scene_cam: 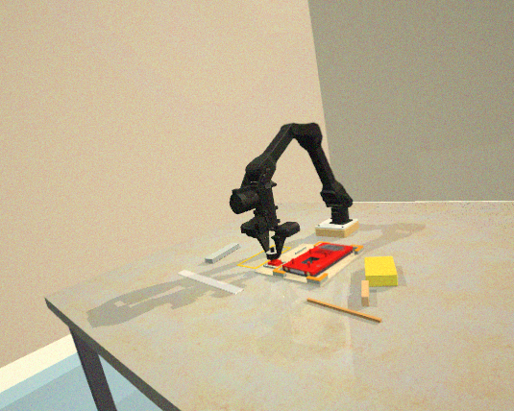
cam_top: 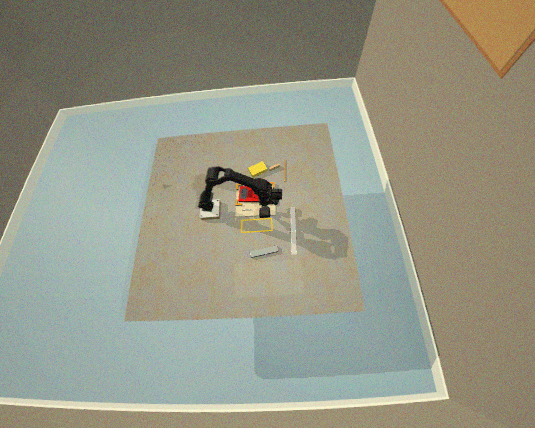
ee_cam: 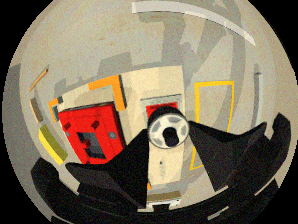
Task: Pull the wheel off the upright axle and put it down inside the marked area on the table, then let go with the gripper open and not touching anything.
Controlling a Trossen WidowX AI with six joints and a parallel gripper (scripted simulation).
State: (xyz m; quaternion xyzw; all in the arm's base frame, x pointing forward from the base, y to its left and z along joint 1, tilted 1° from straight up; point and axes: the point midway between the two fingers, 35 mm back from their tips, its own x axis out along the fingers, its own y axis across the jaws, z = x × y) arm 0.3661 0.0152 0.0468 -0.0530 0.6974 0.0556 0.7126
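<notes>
The wheel (ee_cam: 162, 142) has a pale spoked face and a black tyre. In the wrist view it is between the fingertips, which meet it on opposite sides; a dark hub or axle end shows at its middle. My gripper (scene_cam: 272, 254) (ee_cam: 167, 128) points down and is shut on the wheel, low over the small red axle base (scene_cam: 274, 263) (ee_cam: 156, 107). The fingers hide much of the axle, so how far up it the wheel sits cannot be told. The yellow outline of the marked area (cam_top: 257, 231) (scene_cam: 244, 261) (ee_cam: 215, 82) lies beside the board. In the top view the arm hides the wheel.
A cream board (cam_top: 247, 212) (ee_cam: 135, 78) carries a red block (scene_cam: 319, 259) (ee_cam: 105, 117) with upright pegs, close beside the gripper. A white strip (cam_top: 293, 230) (scene_cam: 210, 281), a grey bar (cam_top: 264, 252) (scene_cam: 223, 253), a yellow block (cam_top: 257, 168) (scene_cam: 380, 271) and a thin wooden stick (scene_cam: 344, 310) lie around.
</notes>
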